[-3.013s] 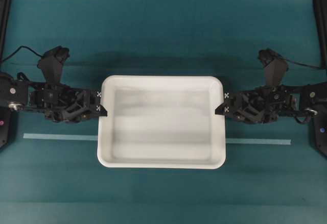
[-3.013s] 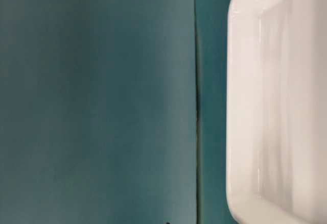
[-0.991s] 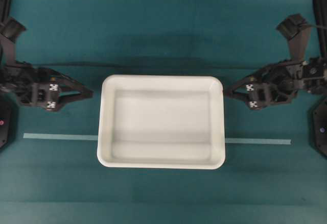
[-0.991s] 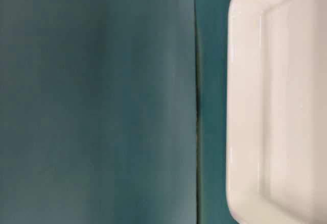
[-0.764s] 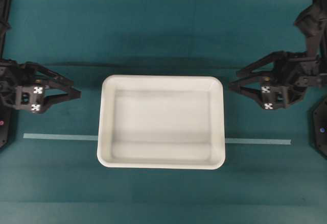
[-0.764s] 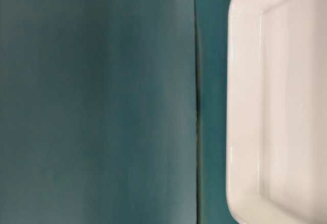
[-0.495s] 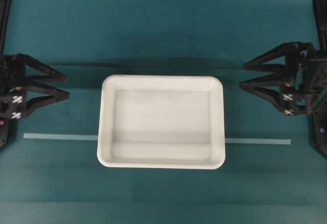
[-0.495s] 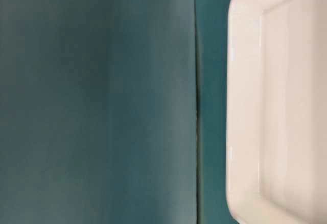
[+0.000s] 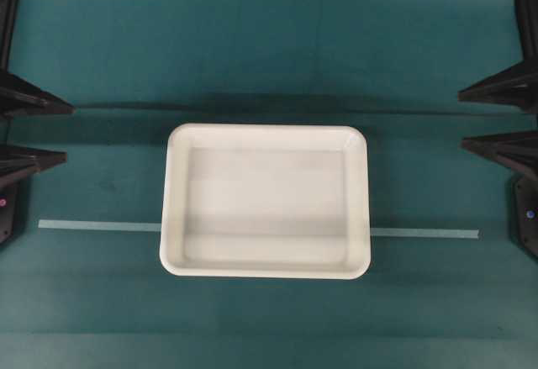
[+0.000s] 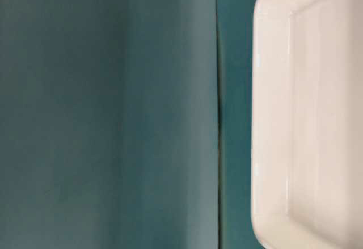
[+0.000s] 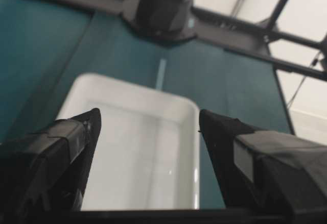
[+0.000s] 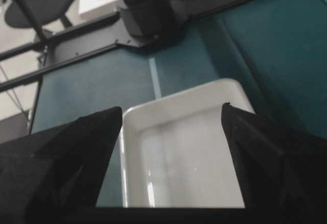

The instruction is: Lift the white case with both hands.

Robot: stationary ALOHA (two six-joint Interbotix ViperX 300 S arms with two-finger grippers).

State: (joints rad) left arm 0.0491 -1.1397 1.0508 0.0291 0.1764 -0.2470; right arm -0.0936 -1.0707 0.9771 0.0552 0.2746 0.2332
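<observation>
Teal table surface (image 9: 269, 58) fills the overhead view; a pale tape strip (image 9: 424, 234) runs across it and passes under the tray.

White case (image 9: 266, 201) sits flat at table centre, long sides parallel to the tape. Interior shows only the glossy flat bottom with faint reflections; nothing lies in it. Rim intact all round, corners rounded. Table-level view shows one side rim and parts of two corners of the case (image 10: 272, 118) only, the rest cut off by the frame edge.

Left gripper (image 9: 29, 130) is at the far left edge, well apart from the case, jaws spread wide, holding nothing. Only the two pointed tips show overhead; the body is out of frame. Right gripper (image 9: 500, 118) mirrors it at the far right edge, jaws likewise spread and unloaded, well clear of the case.

Left wrist view: the left gripper (image 11: 148, 132) frames the case (image 11: 138, 152) between blurred dark tips. Right wrist view: the right gripper (image 12: 171, 127) does the same with the case (image 12: 184, 157). The opposite arm base shows beyond the tray in each view.
</observation>
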